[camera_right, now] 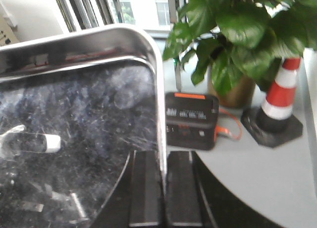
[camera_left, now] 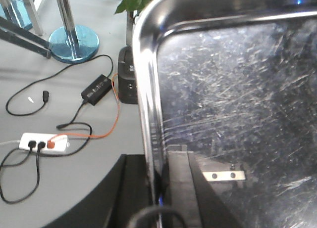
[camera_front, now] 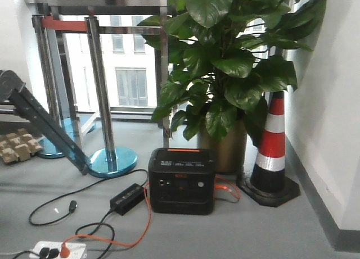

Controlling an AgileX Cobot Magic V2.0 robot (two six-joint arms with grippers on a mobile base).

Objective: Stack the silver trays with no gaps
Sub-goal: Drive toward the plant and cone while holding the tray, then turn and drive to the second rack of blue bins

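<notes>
Left wrist view: the left gripper (camera_left: 156, 159) is pinching the left rim of a silver tray (camera_left: 233, 99), one finger sitting outside the rim and one inside the pan, pressed against the wall. From the jaws the rim is running toward 12 o'clock and curving through a rounded corner toward 1 o'clock. The scratched pan floor is spreading from 1 to 4 o'clock of the gripper.

Right wrist view: the right gripper (camera_right: 163, 156) is clamping the right rim of a silver tray (camera_right: 74, 139) in the same manner. Here the rim is rising toward 12 o'clock and bending over toward 10 o'clock, with the pan lying at 9 to 11 o'clock. I cannot tell whether both views are showing one tray.

Beyond the rims, a black power station (camera_front: 181, 180), a potted plant (camera_front: 230, 62) and a traffic cone (camera_front: 273, 146) are standing on the grey floor.
</notes>
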